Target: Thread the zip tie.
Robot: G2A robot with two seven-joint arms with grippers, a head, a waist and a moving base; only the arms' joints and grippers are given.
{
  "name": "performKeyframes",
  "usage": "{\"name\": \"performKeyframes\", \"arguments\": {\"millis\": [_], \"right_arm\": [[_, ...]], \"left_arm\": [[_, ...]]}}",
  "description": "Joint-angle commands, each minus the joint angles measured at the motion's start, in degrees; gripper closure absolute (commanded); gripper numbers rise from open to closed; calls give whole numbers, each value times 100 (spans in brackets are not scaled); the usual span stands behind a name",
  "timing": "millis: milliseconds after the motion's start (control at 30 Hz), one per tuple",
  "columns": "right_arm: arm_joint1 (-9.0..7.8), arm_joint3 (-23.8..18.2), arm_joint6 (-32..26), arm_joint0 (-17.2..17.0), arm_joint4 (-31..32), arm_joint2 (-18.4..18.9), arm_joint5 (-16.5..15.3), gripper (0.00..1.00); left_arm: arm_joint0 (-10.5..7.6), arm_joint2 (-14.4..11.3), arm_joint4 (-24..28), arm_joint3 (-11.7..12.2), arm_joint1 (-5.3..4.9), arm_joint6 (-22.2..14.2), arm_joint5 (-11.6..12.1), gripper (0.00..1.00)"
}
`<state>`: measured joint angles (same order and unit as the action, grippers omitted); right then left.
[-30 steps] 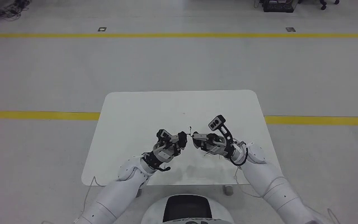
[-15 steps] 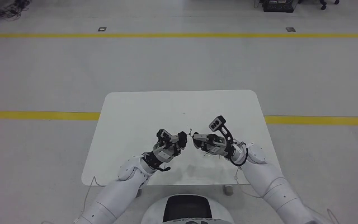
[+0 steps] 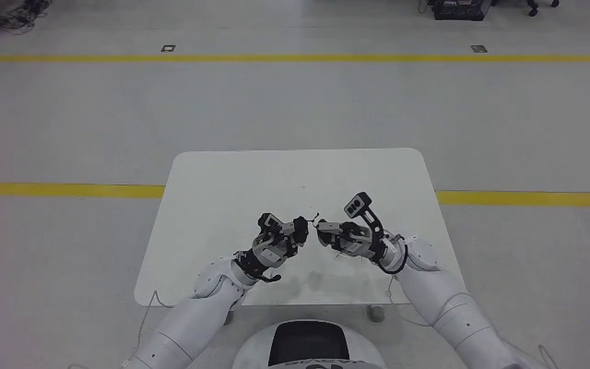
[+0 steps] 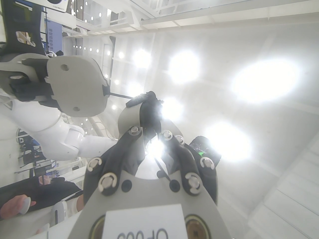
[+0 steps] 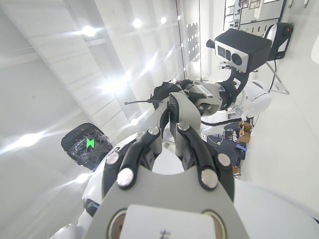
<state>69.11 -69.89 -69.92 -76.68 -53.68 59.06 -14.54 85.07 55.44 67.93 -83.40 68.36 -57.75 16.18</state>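
The zip tie (image 3: 314, 220) is a thin black strand held above the front middle of the white table (image 3: 230, 184), bridging the two grippers. My left gripper (image 3: 299, 228) is shut on one part of it. In the left wrist view the strand (image 4: 120, 96) runs from the left gripper (image 4: 149, 111) across to the right gripper (image 4: 74, 85). My right gripper (image 3: 324, 231) faces it a finger's width away, also shut on the tie. In the right wrist view the right gripper (image 5: 170, 105) has its fingers pressed together. A free end of the tie (image 5: 138, 101) sticks out sideways, with the left gripper (image 5: 179, 89) just behind.
Both grippers hover above the table. Grey floor with yellow lines (image 3: 83, 190) surrounds the table.
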Motion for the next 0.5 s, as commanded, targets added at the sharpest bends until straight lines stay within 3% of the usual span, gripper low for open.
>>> {"name": "performKeyframes", "arguments": {"millis": [0, 467], "right_arm": [[5, 15, -1, -1, 13, 2, 0, 100], [35, 111, -5, -10, 75, 25, 11, 100]], "left_arm": [[0, 0, 0, 0, 0, 0, 0, 100], [0, 0, 0, 0, 0, 0, 0, 100]]}}
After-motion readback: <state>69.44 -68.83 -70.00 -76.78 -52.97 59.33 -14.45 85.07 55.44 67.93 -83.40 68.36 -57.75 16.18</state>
